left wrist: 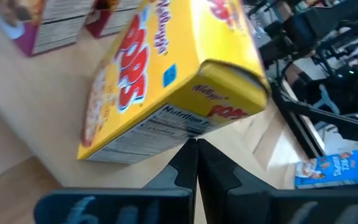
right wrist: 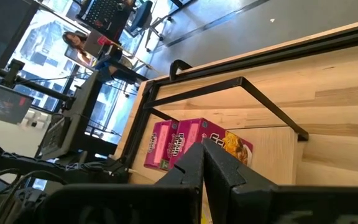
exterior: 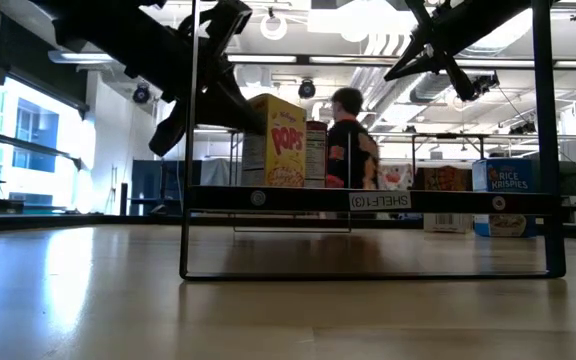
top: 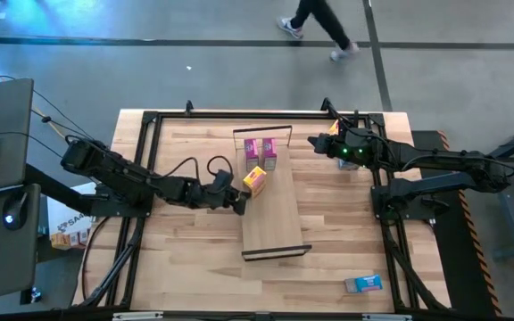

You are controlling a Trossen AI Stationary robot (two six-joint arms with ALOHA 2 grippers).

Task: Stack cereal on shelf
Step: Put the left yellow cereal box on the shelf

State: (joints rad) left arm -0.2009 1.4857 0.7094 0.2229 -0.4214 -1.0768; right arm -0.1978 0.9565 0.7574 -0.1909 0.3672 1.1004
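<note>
Left gripper [top: 237,201] sits at the shelf's [top: 275,234] left edge just beside a yellow cereal box [top: 255,180], its fingers pressed together and empty in the left wrist view. Two pink boxes [top: 261,148] stand at the shelf's far end, a blue box [top: 363,283] lies well apart on the table [top: 177,267]. Risk: the yellow box sits skewed near the edge, so a nudge from the left arm could topple it; right gripper [top: 316,143] hovers by the far end, fingers likewise together, and could clip the frame.
</note>
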